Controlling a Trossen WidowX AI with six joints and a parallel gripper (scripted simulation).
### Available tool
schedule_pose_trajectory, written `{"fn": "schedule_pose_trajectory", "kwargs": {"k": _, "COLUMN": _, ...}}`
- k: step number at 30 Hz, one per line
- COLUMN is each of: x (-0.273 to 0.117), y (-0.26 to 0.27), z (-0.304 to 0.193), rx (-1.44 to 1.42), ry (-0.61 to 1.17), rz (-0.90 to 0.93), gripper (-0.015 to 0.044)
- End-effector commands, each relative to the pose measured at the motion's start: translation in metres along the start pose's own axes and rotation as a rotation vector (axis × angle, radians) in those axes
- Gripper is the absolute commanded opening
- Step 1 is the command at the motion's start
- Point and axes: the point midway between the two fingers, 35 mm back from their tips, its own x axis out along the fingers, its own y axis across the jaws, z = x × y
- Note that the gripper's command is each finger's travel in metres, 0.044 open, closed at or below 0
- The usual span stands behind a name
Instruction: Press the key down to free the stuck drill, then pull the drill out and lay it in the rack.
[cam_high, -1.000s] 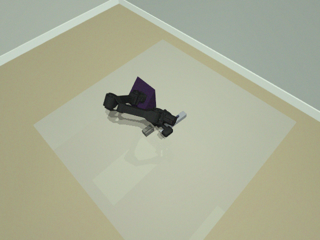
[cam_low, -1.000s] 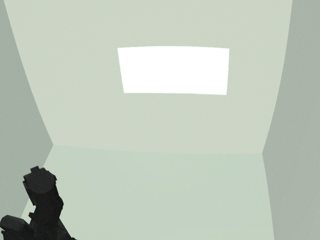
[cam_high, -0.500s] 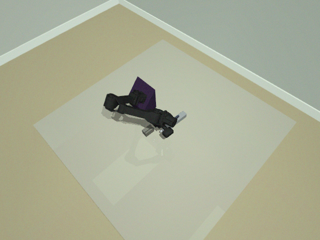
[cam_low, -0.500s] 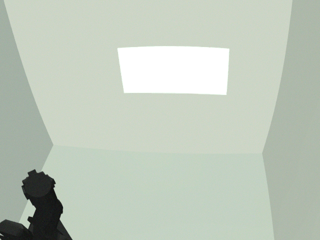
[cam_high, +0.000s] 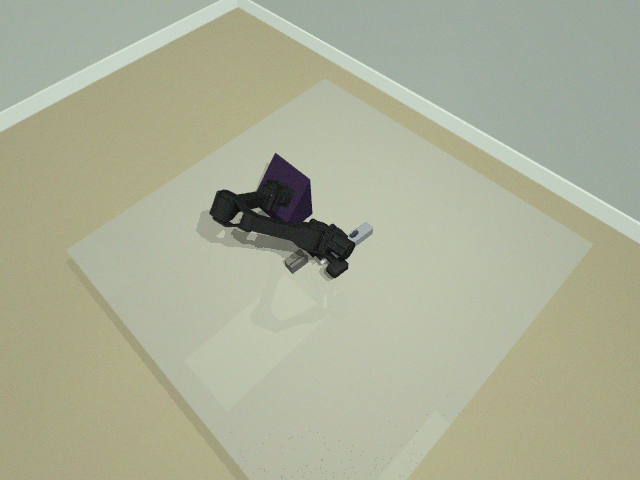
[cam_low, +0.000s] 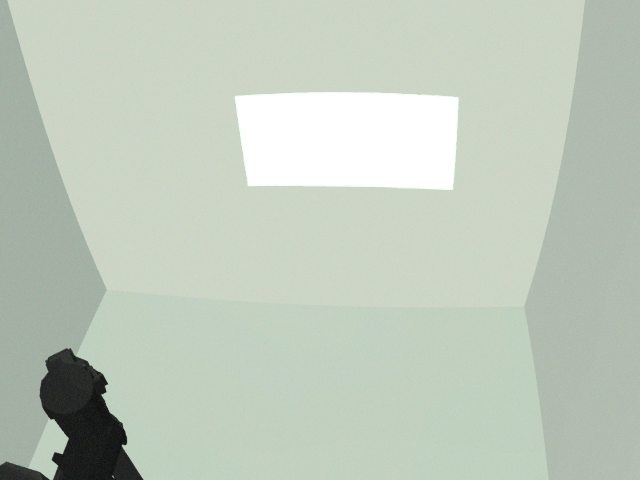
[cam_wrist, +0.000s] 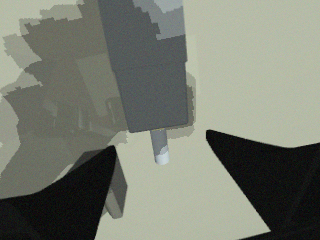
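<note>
A long grey tool body (cam_high: 364, 231) (cam_wrist: 152, 95) lies on the table, partly under the arm in the top view. Its dark blue key (cam_high: 354, 233) shows on top there and is outside the wrist view. The drill, a short pale rod (cam_wrist: 160, 150), sticks out of the body's end. My gripper (cam_wrist: 161, 141) is open and empty, one black finger to each side of the rod in the wrist view; neither seems to touch it. The likely rack, a small grey-brown grooved block (cam_high: 295, 261) (cam_wrist: 119, 192), is partly hidden behind the left finger in the wrist view.
A dark purple block (cam_high: 297, 192) stands by the arm's base. The arm spans from there to the tool and casts shadows on the pale table (cam_high: 413, 289). The exterior view shows only the walls, the ceiling light (cam_low: 346, 140) and part of the arm (cam_low: 87, 434).
</note>
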Motion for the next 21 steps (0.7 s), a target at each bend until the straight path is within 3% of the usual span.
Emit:
{"fn": "schedule_pose_trajectory", "kwargs": {"k": 1, "x": 0.0069, "y": 0.0015, "z": 0.0012, "rx": -0.006, "ry": 0.005, "rz": 0.004, "gripper": 0.044}}
{"fn": "schedule_pose_trajectory", "kwargs": {"k": 9, "x": 0.0167, "y": 0.0026, "z": 0.0033, "rx": -0.006, "ry": 0.006, "rz": 0.004, "gripper": 0.044}}
{"fn": "schedule_pose_trajectory", "kwargs": {"k": 21, "x": 0.0133, "y": 0.0014, "z": 0.0029, "rx": 0.0, "ry": 0.002, "rz": 0.001, "gripper": 0.0125}}
